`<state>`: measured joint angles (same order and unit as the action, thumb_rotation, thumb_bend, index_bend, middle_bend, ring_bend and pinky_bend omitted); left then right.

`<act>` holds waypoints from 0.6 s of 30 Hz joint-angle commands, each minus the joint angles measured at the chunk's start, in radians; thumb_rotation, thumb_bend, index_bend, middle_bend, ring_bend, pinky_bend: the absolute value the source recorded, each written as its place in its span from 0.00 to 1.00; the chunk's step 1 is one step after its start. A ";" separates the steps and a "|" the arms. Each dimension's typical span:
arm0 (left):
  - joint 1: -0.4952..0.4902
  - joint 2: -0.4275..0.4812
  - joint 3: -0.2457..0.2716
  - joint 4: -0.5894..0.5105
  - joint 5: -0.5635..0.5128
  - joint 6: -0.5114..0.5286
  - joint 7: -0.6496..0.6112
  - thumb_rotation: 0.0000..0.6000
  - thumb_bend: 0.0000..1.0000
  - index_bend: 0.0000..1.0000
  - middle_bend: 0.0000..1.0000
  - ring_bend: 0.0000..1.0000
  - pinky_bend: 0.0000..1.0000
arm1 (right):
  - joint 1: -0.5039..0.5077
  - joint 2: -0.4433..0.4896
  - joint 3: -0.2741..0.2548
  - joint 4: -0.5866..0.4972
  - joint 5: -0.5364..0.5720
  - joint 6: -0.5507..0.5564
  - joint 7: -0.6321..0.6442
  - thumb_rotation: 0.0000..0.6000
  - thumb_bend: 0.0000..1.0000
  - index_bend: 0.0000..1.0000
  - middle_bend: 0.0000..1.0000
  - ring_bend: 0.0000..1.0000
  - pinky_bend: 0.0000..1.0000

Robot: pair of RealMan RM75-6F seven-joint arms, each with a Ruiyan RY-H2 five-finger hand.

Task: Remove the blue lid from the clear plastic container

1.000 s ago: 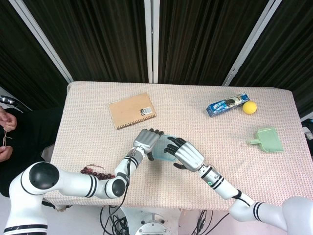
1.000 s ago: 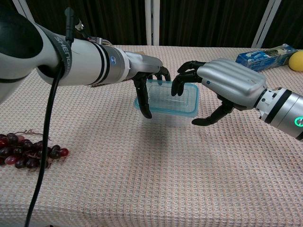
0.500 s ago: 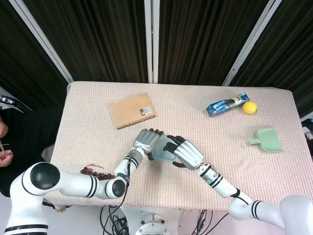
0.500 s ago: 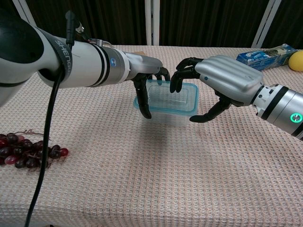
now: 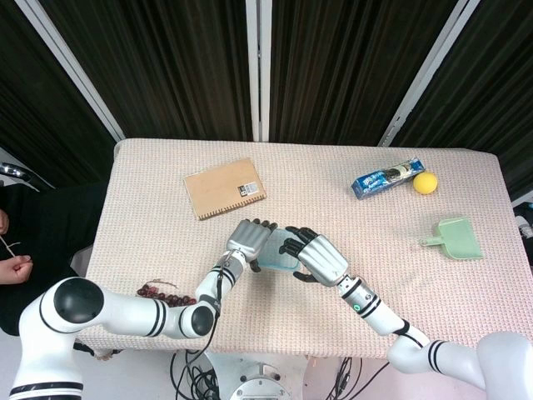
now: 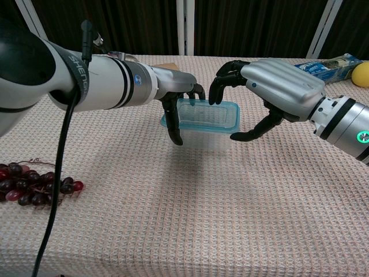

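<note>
The clear plastic container (image 6: 199,134) with its blue lid (image 6: 203,113) sits at the table's near middle; the lid (image 5: 277,252) also shows in the head view. My left hand (image 6: 173,101) (image 5: 247,240) grips the container's left end, thumb down the front wall and fingers over the far rim. My right hand (image 6: 277,86) (image 5: 321,260) arches over the right end. Its fingertips (image 6: 215,95) touch the lid's far edge and its thumb presses against the near right corner. The lid is on the container.
A brown notebook (image 5: 225,188) lies at the back left. A blue snack packet (image 5: 386,177) and a yellow ball (image 5: 425,183) sit at the back right, a green dustpan (image 5: 456,237) at the right. Grapes (image 6: 34,187) lie at the near left.
My right hand has risen a little over the lid, its thumb closing in on the right end. The container now sits more level in the left hand.
</note>
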<state>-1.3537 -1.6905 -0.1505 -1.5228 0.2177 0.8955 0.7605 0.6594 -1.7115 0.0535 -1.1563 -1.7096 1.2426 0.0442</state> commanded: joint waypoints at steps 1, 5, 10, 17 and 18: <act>0.002 -0.002 0.000 0.002 0.005 0.000 -0.002 1.00 0.00 0.24 0.28 0.15 0.27 | 0.000 0.002 0.001 -0.002 0.000 0.006 0.000 1.00 0.09 0.40 0.38 0.17 0.29; 0.006 -0.010 0.001 0.008 0.015 0.004 -0.003 1.00 0.00 0.25 0.28 0.15 0.27 | 0.001 0.003 0.000 -0.002 0.002 0.011 0.003 1.00 0.09 0.41 0.39 0.17 0.30; 0.010 -0.016 0.000 0.013 0.025 0.008 -0.005 1.00 0.00 0.26 0.29 0.15 0.27 | 0.002 0.005 0.000 -0.004 0.002 0.023 0.010 1.00 0.11 0.41 0.39 0.18 0.30; 0.019 -0.022 -0.006 0.020 0.038 0.006 -0.012 1.00 0.00 0.26 0.29 0.16 0.27 | 0.000 0.006 0.005 -0.003 0.006 0.038 0.013 1.00 0.14 0.42 0.40 0.19 0.31; 0.020 -0.022 -0.007 0.020 0.039 0.006 -0.014 1.00 0.00 0.26 0.29 0.16 0.27 | 0.000 0.006 0.005 -0.003 0.006 0.039 0.013 1.00 0.15 0.42 0.40 0.19 0.32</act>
<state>-1.3343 -1.7122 -0.1568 -1.5026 0.2565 0.9017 0.7473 0.6598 -1.7054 0.0583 -1.1589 -1.7034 1.2814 0.0573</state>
